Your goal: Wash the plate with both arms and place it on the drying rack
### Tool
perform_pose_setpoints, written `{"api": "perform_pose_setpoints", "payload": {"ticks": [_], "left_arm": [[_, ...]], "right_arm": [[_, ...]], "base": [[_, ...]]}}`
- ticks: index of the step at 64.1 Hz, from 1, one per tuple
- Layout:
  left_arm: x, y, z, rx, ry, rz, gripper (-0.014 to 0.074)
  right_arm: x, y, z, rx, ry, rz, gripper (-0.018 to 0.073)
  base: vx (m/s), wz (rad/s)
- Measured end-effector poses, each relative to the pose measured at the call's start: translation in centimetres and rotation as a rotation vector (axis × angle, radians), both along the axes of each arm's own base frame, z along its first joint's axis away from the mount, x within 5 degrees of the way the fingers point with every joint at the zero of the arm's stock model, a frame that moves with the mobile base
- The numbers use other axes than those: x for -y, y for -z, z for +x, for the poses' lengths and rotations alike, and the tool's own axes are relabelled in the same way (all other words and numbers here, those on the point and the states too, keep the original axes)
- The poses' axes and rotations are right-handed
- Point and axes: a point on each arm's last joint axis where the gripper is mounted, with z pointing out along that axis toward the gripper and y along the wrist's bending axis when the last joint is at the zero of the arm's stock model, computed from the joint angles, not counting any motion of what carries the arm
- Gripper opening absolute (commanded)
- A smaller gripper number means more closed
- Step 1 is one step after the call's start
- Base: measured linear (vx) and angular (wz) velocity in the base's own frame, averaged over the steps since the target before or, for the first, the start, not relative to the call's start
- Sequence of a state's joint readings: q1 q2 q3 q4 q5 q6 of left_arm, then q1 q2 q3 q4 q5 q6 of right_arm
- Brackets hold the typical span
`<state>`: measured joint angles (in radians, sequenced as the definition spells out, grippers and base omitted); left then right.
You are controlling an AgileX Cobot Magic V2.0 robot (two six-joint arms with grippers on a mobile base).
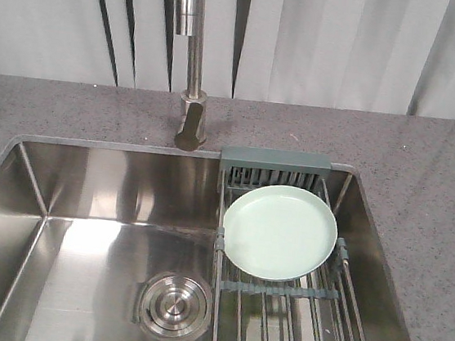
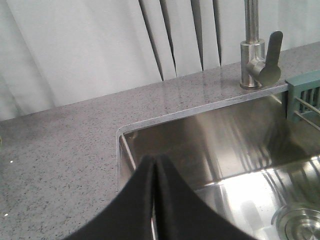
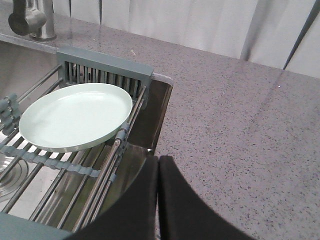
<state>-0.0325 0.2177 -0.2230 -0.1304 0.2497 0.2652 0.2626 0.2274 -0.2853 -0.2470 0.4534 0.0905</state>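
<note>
Grey speckled counter [image 1: 424,176] surrounded a steel sink [image 1: 84,203]. Left tool [image 2: 154,165] was pressed together, empty, above the sink's left corner. Right tool [image 3: 158,165] was pressed together, empty, over the sink's right edge. Plate [image 1: 280,231] lay flat on the drying rack [image 1: 279,296], beside the faucet [image 1: 192,92].

A steel sink [image 1: 85,195] is set into a speckled grey counter [image 1: 426,160], with a round drain [image 1: 175,306] in its floor, a tap [image 1: 192,92] behind it and pale curtains [image 1: 332,43] beyond.
</note>
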Motion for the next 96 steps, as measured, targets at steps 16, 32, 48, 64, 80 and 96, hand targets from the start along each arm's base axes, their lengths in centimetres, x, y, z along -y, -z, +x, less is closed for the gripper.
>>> {"api": "perform_pose_setpoints", "payload": {"ticks": [16, 32, 48, 64, 80, 96], "left_arm": [[0.0, 0.0, 0.0, 0.0, 0.0, -0.002, -0.0006], [0.0, 0.0, 0.0, 0.0, 0.0, -0.002, -0.0006], [0.01, 0.0, 0.0, 0.0, 0.0, -0.003, -0.0006], [0.01, 0.0, 0.0, 0.0, 0.0, -0.003, -0.0006], [0.01, 0.0, 0.0, 0.0, 0.0, -0.003, -0.0006], [0.01, 0.0, 0.0, 0.0, 0.0, -0.003, -0.0006]], "right_arm": [[0.0, 0.0, 0.0, 0.0, 0.0, 0.0, -0.0008], [0.0, 0.0, 0.0, 0.0, 0.0, 0.0, -0.0008], [-0.05, -0.15, 0.04, 0.017, -0.004, 0.004, -0.0008], [-0.05, -0.16, 0.04, 0.018, -0.005, 0.004, -0.0008], [-0.05, -0.16, 0.04, 0.018, -0.005, 0.004, -0.0008], [-0.05, -0.16, 0.04, 0.018, -0.005, 0.004, -0.0008]], "base": [[0.0, 0.0], [0.0, 0.0], [0.0, 0.0], [0.0, 0.0], [0.0, 0.0], [0.0, 0.0]]}}
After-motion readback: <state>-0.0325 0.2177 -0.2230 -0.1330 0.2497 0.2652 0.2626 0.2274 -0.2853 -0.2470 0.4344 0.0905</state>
